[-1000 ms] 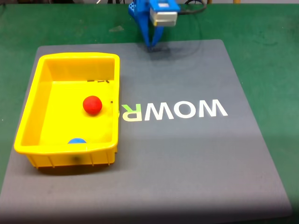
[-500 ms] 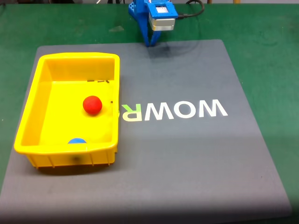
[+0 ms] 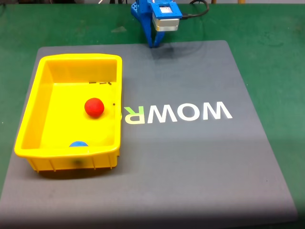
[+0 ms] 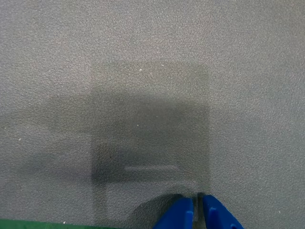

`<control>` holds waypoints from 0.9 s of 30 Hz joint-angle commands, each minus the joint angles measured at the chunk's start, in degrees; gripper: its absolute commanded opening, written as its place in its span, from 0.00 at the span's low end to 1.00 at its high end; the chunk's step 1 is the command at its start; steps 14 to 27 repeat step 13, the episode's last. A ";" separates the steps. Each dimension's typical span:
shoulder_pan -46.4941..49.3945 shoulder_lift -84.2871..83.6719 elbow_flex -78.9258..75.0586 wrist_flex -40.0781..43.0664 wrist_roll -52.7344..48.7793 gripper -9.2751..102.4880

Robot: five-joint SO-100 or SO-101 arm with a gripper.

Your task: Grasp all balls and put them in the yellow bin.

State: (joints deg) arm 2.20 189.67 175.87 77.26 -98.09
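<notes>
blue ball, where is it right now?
In the fixed view the blue ball sits inside the yellow bin, against its near wall at lower left, nearer the camera than the red ball.

Two balls (image 3: pixel 94 107) (red, blue), one bin (image 3: pixel 33 99)

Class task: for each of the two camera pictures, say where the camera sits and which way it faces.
Fixed view: stands high at the near side, angled down over the grey mat and yellow bin; the blue tool shows at the far edge.
Wrist view: rides on the arm, looking down at the mat; blue tool tips enter from below.
Shared: mat and tool.
</notes>
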 commanded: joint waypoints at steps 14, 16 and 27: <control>-0.44 -0.35 1.76 0.09 -0.97 0.08; -0.44 -0.35 1.76 0.09 -0.97 0.08; -0.44 -0.35 1.76 0.09 -0.97 0.08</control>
